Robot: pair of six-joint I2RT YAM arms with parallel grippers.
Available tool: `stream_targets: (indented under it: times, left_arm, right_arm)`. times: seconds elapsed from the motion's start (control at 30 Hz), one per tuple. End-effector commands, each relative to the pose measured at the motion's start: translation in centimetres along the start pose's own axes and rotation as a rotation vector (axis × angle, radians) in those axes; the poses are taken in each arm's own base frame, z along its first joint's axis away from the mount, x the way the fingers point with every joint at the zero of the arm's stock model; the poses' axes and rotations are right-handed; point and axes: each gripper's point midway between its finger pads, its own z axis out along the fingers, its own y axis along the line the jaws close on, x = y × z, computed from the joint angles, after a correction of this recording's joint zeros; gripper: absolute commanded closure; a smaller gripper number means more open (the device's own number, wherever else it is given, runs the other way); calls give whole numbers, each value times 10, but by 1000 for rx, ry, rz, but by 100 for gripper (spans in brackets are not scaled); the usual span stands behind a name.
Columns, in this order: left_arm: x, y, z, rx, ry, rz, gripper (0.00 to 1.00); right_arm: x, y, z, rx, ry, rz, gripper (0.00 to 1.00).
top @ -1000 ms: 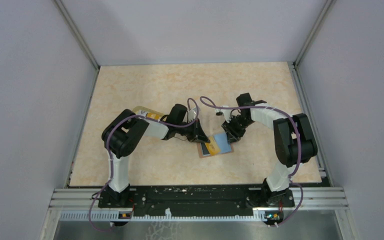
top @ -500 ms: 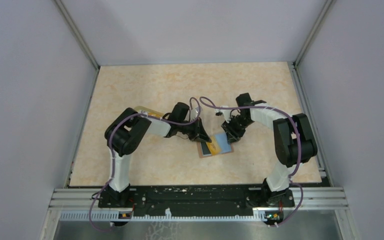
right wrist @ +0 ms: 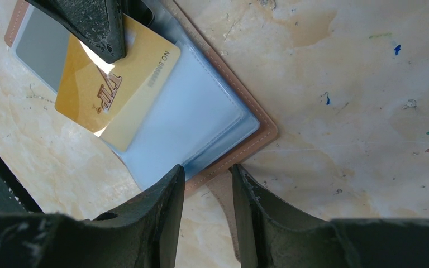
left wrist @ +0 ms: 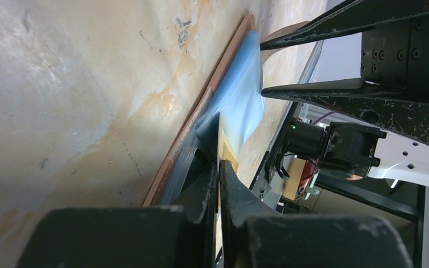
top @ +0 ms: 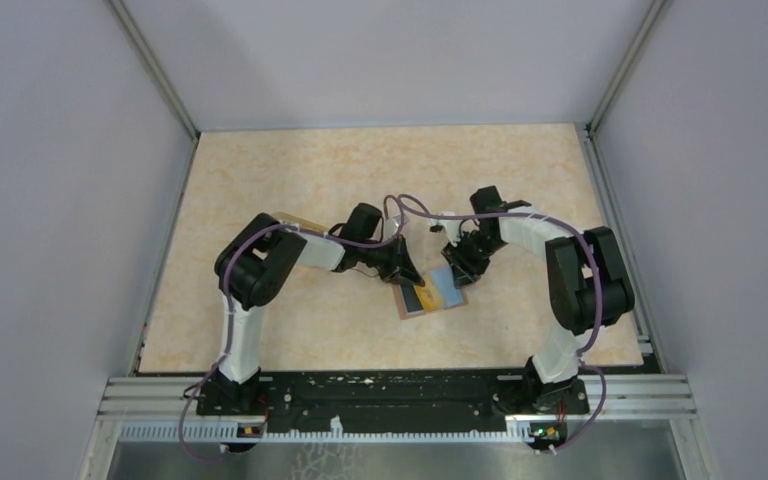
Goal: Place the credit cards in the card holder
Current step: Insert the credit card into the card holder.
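The card holder (top: 447, 288) lies open on the table, blue lining (right wrist: 201, 117) up, reddish-brown edge (left wrist: 223, 72) around it. A gold credit card (right wrist: 117, 89) rests slantwise on the lining, its lower edge under the pocket film. My left gripper (left wrist: 219, 163) is shut on the card's edge and, from above, sits (top: 407, 277) at the holder's left side. My right gripper (right wrist: 208, 170) stands open astride the holder's brown rim, a brown tab (right wrist: 223, 206) lying between its fingers. In the top view the right gripper (top: 462, 270) is at the holder's far right corner.
A yellowish flat thing (top: 295, 222) lies on the table behind the left arm, partly hidden. Grey walls close the table on three sides. The arms' purple cables (top: 410, 208) loop above the two wrists.
The left arm has shifted slightly to the right, carrying the card across the holder. The right arm and the holder have stayed put.
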Motion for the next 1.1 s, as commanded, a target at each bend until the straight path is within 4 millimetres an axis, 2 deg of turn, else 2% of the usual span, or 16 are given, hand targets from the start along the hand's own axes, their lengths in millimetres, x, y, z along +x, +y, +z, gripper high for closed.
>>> stream_targets:
  times: [0.0, 0.27, 0.43, 0.63, 0.73, 0.8, 0.87, 1.0, 1.07]
  left_arm:
    - [13, 19, 6, -54, 46, -56, 93]
    - [6, 18, 10, -51, 38, -48, 92]
    - [5, 18, 11, -47, 40, -47, 89]
    - [6, 19, 11, -53, 39, -45, 85]
    - [6, 20, 11, -54, 39, -44, 83]
    - [6, 20, 11, -55, 40, -43, 82]
    - [6, 20, 11, -53, 41, -41, 82]
    - [6, 21, 11, -55, 41, -39, 82]
    - [6, 20, 11, -53, 40, -38, 82]
  right_arm:
    - [-4, 3, 7, -20, 10, -18, 63]
    - [-4, 4, 8, -20, 15, -23, 62]
    - [-9, -2, 2, 31, 3, -18, 60]
    - [-24, -17, -25, 188, -45, -61, 56]
    - [-41, -17, -46, 251, -120, -108, 56]
    - [-54, -4, -55, 225, -192, -157, 57]
    - [-69, 20, -58, 144, -272, -245, 59]
    - [-89, 90, -42, -40, -368, -489, 67]
    - [-96, 119, -32, -80, -385, -628, 74]
